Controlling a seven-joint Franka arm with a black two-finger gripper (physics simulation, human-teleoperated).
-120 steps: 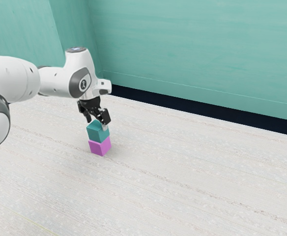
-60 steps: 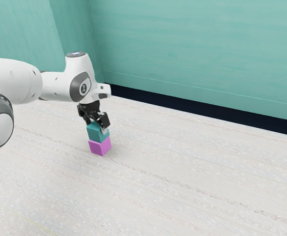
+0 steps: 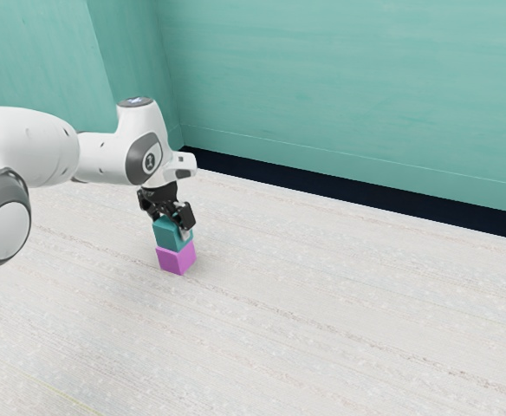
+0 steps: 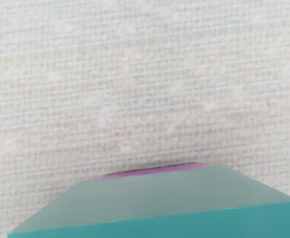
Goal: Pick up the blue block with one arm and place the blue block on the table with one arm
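I can't tell if the tool (image 3: 172, 227) grips the blue block (image 3: 167, 234); sideways lifting might drag the purple block (image 3: 171, 260) beneath.

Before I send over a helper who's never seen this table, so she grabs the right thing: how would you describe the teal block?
Find the white arm at the exterior view's left and follow it to its black gripper. Right there, two blocks stand stacked on the pale tabletop. The teal block is the upper one; the purple block is underneath.

No readable text, labels, brands, numbers or signs.
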